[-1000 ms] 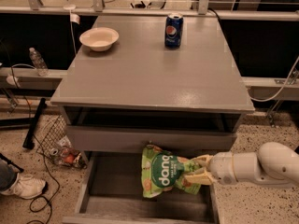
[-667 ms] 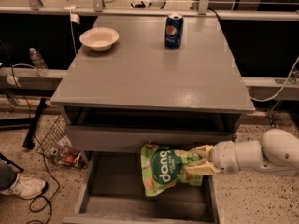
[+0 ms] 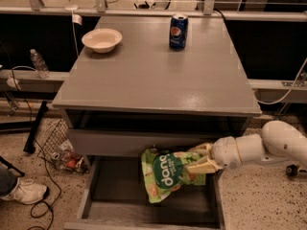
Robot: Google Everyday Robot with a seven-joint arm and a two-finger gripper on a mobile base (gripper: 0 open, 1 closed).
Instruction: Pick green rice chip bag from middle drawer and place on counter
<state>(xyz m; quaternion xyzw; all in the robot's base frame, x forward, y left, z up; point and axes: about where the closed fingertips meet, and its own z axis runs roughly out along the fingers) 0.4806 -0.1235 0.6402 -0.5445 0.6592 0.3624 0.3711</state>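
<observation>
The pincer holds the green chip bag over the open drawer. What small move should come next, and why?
Probably draw it outward first: the pincer grips the chip bag by its right edge, low over the drawer, with the counter edge overhanging above.

Large flat grey, slightly glossy counter carrying two objects near its far edge, well apart: a shallow cream round bowl and an upright blue soda can. Below its front edge, the gripper clamps the light-green rice chip bag.
</observation>
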